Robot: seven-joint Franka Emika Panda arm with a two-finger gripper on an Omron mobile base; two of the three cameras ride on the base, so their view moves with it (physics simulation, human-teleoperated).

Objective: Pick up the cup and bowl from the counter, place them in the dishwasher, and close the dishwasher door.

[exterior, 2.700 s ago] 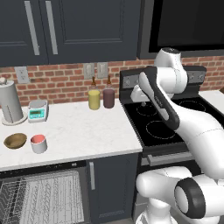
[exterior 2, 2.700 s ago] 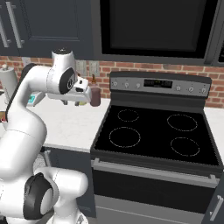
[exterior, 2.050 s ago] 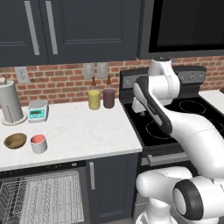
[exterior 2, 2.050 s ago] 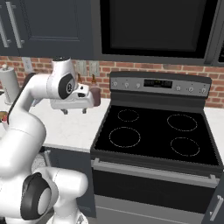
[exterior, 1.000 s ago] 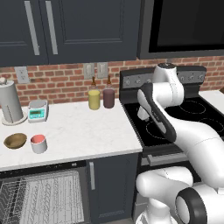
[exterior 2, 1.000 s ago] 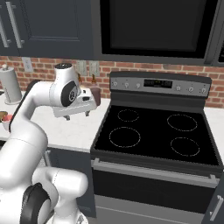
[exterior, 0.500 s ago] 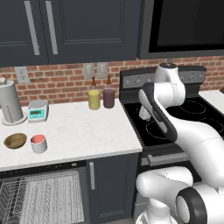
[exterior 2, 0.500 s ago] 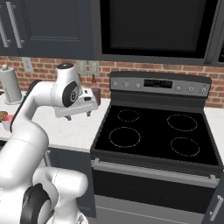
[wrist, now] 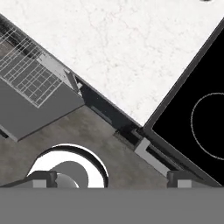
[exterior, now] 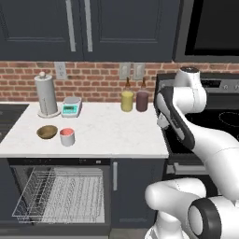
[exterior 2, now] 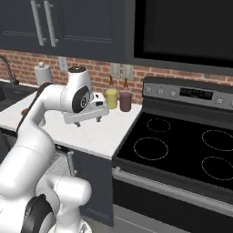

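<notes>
White marble counter (exterior: pixel 107 135) carries both things to move: the cup (exterior: pixel 67 137) and the bowl (exterior: pixel 47 132) sit side by side near its front edge, the bowl just left of the cup, close but apparently not touching. Both are in front of the paper towel roll (exterior: pixel 45 94) and the small scale (exterior: pixel 71 107). Directly below them the dishwasher (exterior: pixel 58 192) stands open, its wire rack (exterior: pixel 59 194) pulled out, so the drop is short once each piece is lifted.

The gripper (exterior 2: pixel 87 120) hangs over the counter's right end near the stove (exterior 2: pixel 182 150), well apart from the cup and bowl. Its fingers (wrist: pixel 39 179) are spread wide and hold nothing.

Judging by looks, the cup is a stiff, light cylinder with smooth walls that could slip; a pinch across its rim, one finger inside and one outside, or a squeeze across its full body, should hold. The bowl seems wood-like, light and rigid, but shallow and wider, so its sloped side gives little purchase; taking one wall at the rim from above looks safest. Neither seems fragile, though a tilted grip could tip either against its neighbour.
</notes>
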